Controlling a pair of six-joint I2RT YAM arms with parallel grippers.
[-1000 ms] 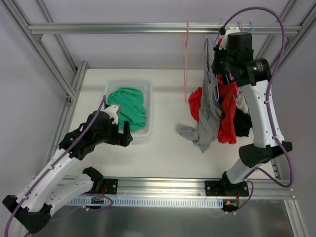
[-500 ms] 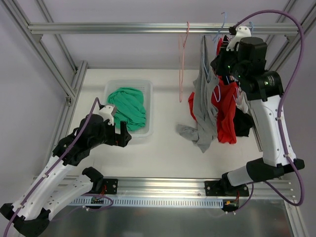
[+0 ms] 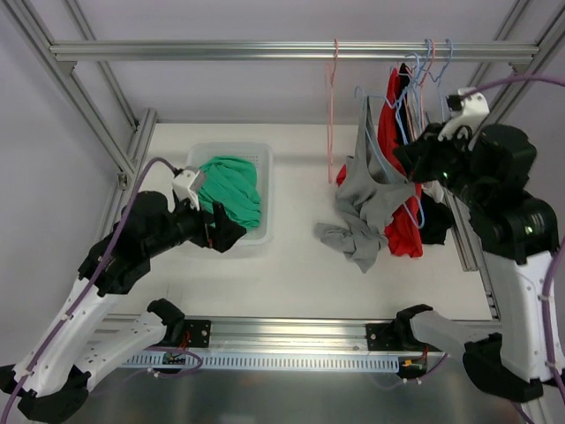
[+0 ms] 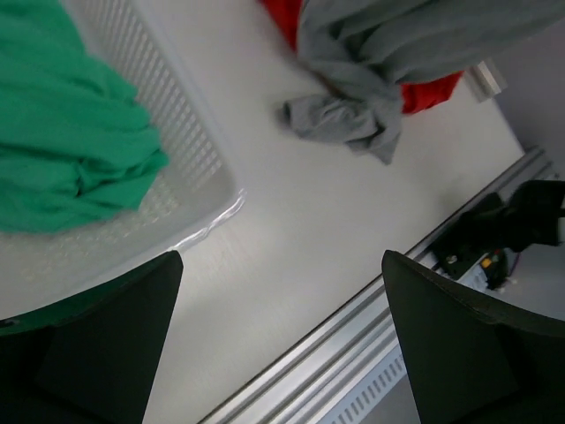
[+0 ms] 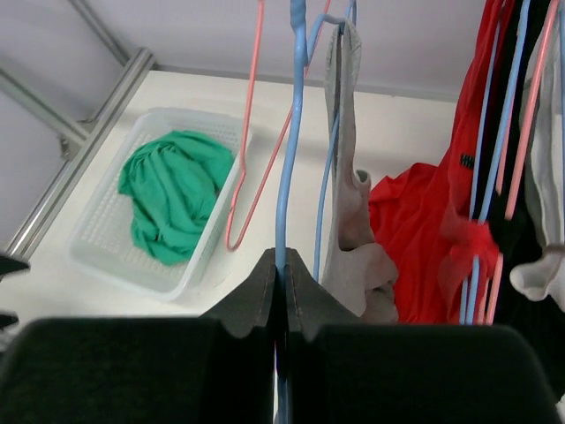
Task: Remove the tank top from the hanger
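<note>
My right gripper is shut on a blue hanger that carries a grey tank top. The hanger is tilted and held below the rail. The top's lower end lies bunched on the table. In the right wrist view the jaws pinch the blue hanger wire, and the grey tank top hangs just to the right. My left gripper is open and empty by the basket's near right corner. In its wrist view the grey tank top shows ahead.
A white basket holding a green garment stands at centre left. An empty pink hanger hangs on the rail. Red and black garments on more hangers hang behind the grey top at the right.
My right arm has moved up and toward the front, drawing the blue hanger and grey top away from the rail. My left arm has moved slightly up and right beside the basket.
</note>
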